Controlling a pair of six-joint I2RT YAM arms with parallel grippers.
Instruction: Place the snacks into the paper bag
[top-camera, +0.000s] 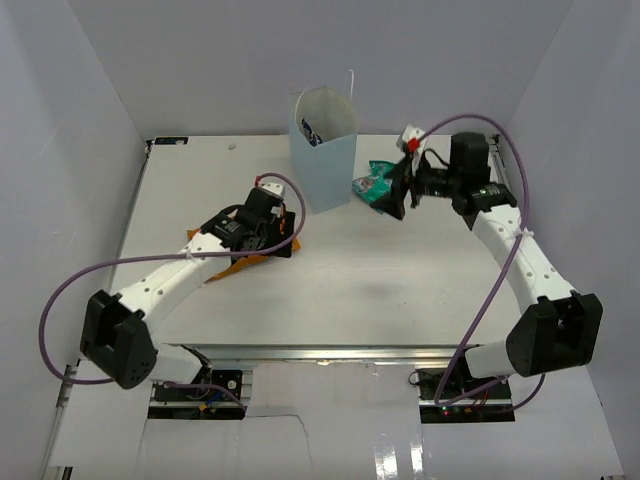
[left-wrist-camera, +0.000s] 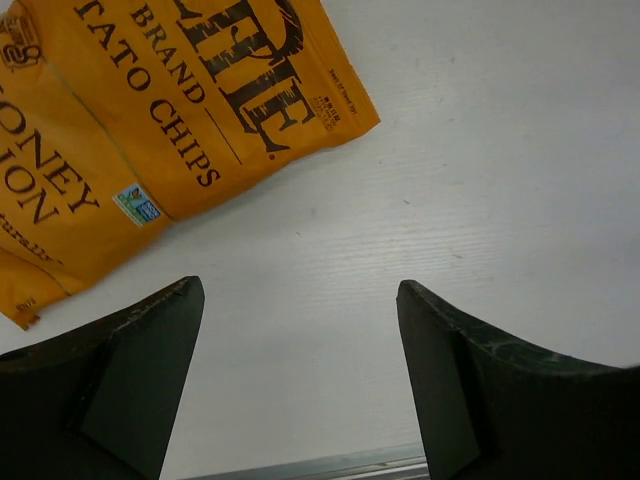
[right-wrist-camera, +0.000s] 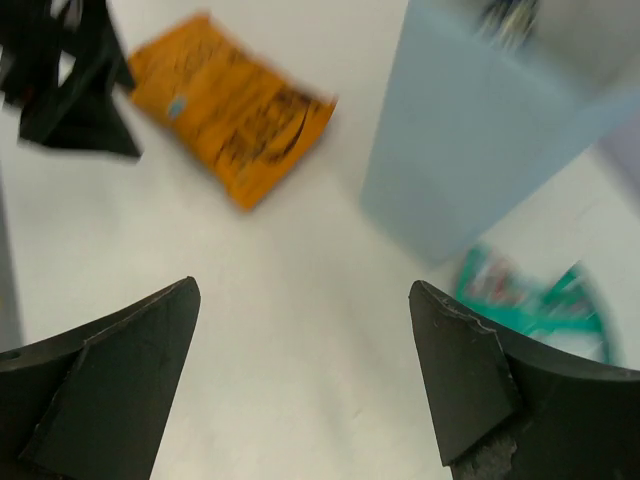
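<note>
The pale blue paper bag (top-camera: 325, 160) stands upright at the back middle of the table, with a dark blue packet (top-camera: 311, 130) showing inside its mouth. A teal pouch (top-camera: 372, 186) lies on the table just right of the bag. My right gripper (top-camera: 399, 194) hovers open beside that pouch, with nothing between its fingers (right-wrist-camera: 303, 290). The right wrist view shows the paper bag (right-wrist-camera: 480, 130), the teal pouch (right-wrist-camera: 520, 295) and the orange chip bag (right-wrist-camera: 230, 120), all blurred. My left gripper (top-camera: 272, 240) is open over bare table (left-wrist-camera: 298, 290), next to the flat orange chip bag (left-wrist-camera: 170, 100) (top-camera: 240, 264).
White walls close in the table on the left, back and right. The table's metal front edge (left-wrist-camera: 330, 466) shows below my left fingers. The left gripper (right-wrist-camera: 70, 80) appears dark at the top left of the right wrist view.
</note>
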